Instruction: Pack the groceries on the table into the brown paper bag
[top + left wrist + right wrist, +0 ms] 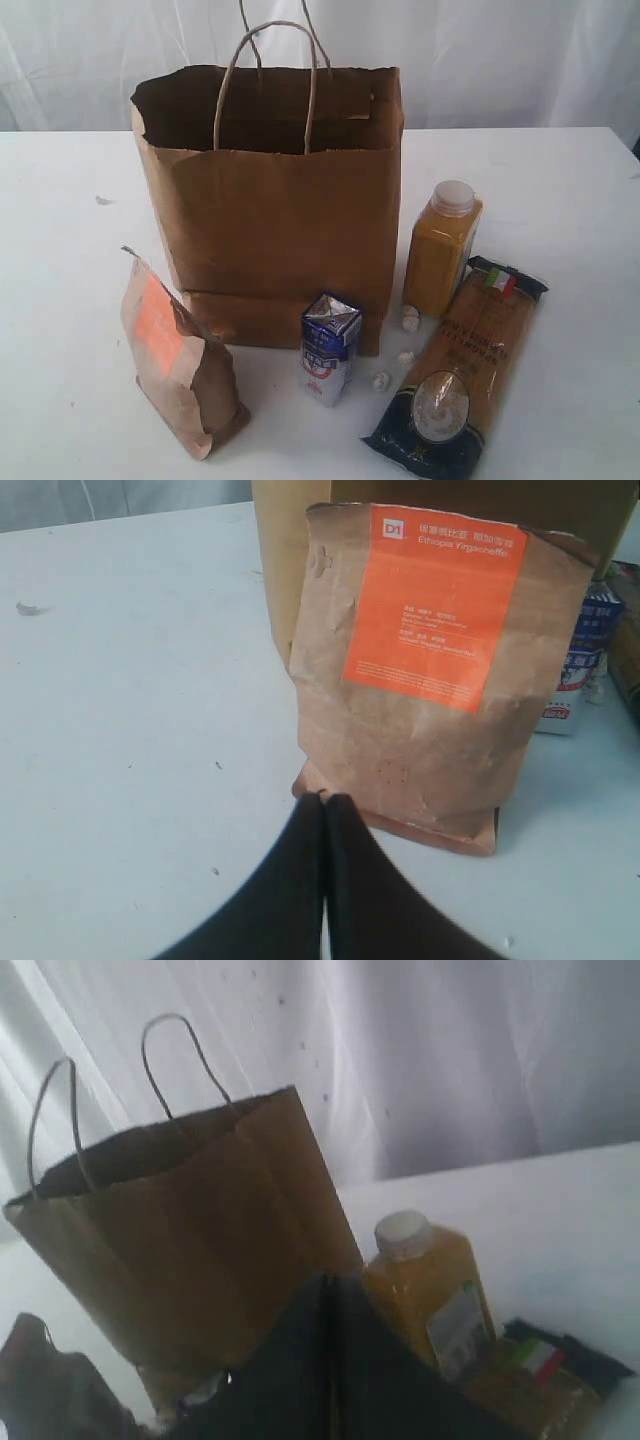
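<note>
The brown paper bag (pixel 270 190) stands open and upright on the white table (pixel 70 300). In front of it stand a kraft pouch with an orange label (pixel 175 355) and a small blue-white carton (pixel 329 347); an orange juice bottle (pixel 441 248) stands at its right. A long pasta packet (pixel 465 365) lies flat at the right. My left gripper (pixel 324 798) is shut and empty, its tips well above the table, short of the pouch (pixel 430 670). My right gripper (pixel 330 1280) is shut and empty, hovering before the bag (pixel 180 1230) and bottle (pixel 430 1285). Neither arm shows in the exterior view.
A few small white crumpled bits (pixel 409 318) lie on the table between the carton and the pasta packet. A white curtain (pixel 500 50) hangs behind the table. A small dark mark (pixel 104 200) sits on the tabletop at the left.
</note>
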Controlling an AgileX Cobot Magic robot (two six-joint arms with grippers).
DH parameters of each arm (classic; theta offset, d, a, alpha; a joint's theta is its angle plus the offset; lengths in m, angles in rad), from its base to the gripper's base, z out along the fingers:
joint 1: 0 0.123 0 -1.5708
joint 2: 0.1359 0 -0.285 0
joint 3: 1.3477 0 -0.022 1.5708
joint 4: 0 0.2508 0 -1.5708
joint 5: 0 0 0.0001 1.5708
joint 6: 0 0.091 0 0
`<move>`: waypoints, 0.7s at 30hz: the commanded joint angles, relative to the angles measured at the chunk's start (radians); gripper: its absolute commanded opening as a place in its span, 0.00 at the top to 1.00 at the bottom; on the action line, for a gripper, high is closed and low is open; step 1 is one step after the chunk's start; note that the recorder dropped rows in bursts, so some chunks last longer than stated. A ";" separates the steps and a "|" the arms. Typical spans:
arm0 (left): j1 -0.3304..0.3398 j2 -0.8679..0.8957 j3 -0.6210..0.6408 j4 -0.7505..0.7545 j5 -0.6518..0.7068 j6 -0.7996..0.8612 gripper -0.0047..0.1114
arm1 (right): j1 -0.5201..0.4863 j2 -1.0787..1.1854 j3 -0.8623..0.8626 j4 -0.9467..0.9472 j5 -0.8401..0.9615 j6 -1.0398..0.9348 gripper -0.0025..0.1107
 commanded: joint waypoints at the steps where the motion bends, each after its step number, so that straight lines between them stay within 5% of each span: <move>1: 0.003 -0.004 0.004 0.030 0.000 0.007 0.96 | -0.004 0.158 -0.259 -0.007 0.310 -0.098 0.98; 5: 0.003 -0.004 0.004 0.030 -0.002 0.007 0.96 | -0.004 0.324 -0.413 -0.033 0.370 -0.152 0.84; 11: 0.003 -0.004 0.004 0.030 -0.002 0.007 0.96 | -0.004 0.566 -0.510 -0.033 0.373 0.002 0.27; 21: 0.003 -0.004 0.004 0.030 -0.002 0.007 0.96 | -0.004 1.003 -0.734 -0.044 0.356 0.120 0.25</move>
